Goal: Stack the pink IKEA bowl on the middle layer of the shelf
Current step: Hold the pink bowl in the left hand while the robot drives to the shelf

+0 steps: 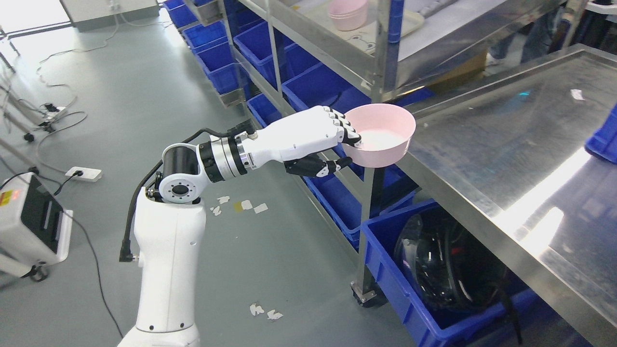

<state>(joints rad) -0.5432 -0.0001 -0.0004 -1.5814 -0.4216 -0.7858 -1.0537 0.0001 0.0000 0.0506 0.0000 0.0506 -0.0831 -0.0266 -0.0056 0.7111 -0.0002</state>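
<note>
My left hand (343, 144) is shut on the rim of a pink bowl (383, 137), fingers over the near edge and thumb under it. The bowl hangs upright in the air just past the corner of the steel table (506, 144). Higher up, on a layer of the steel shelf (337, 43), stands a small stack of pink bowls (348, 13), well above and behind the held one. The left arm comes up from the bottom left. My right arm does not show.
Blue bins (313, 86) line the shelf's lower level along the floor, and one (424, 308) with black gear sits under the table. A shelf post (388, 48) rises close to the held bowl. Cables and a white unit (29, 226) lie on the grey floor at left.
</note>
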